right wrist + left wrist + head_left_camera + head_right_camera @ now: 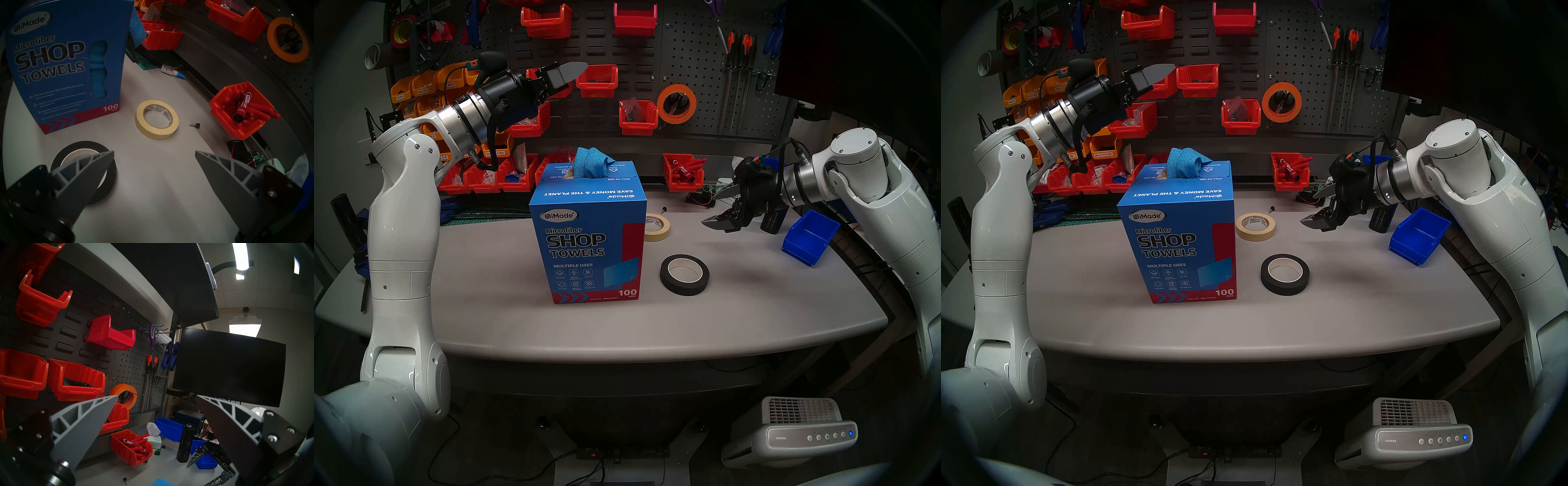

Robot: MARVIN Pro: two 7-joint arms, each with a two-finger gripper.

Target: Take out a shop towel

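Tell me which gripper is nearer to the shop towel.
Left. The left gripper hovers open above the shop towel; the right gripper hangs open far to its right.

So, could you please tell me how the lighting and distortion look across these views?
Head views: fisheye bends the table edge, corners go dark, towel and carton evenly lit. Left wrist view: ceiling lights blow out. Right wrist view: sharp on the beige tape, dim at the edges.
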